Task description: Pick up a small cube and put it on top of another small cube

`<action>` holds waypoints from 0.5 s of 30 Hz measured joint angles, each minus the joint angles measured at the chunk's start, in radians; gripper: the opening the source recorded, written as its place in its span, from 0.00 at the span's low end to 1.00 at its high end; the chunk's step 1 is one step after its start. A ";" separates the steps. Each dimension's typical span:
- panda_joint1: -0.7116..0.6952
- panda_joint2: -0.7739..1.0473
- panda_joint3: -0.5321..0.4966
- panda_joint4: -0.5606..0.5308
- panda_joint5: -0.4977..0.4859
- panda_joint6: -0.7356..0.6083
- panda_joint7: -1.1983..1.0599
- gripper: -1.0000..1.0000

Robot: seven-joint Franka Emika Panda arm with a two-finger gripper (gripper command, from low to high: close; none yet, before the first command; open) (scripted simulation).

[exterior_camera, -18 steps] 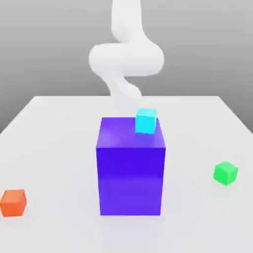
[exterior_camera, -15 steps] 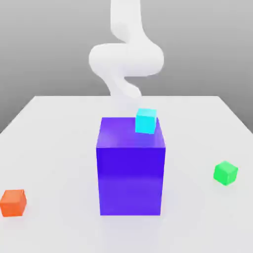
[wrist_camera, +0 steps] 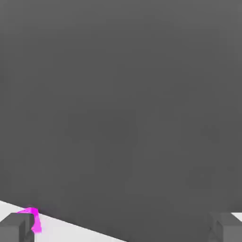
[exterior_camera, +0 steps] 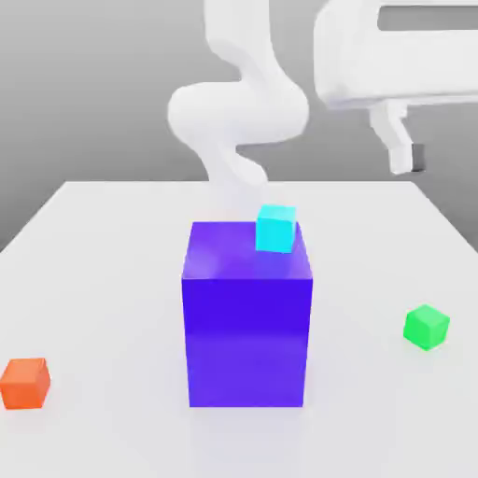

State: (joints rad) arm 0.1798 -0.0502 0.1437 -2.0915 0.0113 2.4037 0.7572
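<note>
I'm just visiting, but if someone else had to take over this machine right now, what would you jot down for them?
Pincer: open, holding nothing, up high at the exterior view's right.
Cyan cube sits on the big purple block.
Orange cube and green cube lie apart on the white table.
Done: no small cube stacked on another.
Left: grasp one small cube, set it on another.

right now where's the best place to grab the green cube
Take the green cube from straight above, closing on two opposite vertical faces. It sits flat on the white table, apart from the purple block, so its sides look free.
</note>
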 joint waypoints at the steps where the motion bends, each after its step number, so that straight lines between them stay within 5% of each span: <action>1: 0.014 0.037 0.006 0.010 -0.008 0.005 0.004 0.50; 15: 0.191 0.552 0.040 0.153 -0.152 0.070 0.074 0.50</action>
State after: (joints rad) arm 0.3711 0.5021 0.1839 -1.9386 -0.1412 2.4734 0.8317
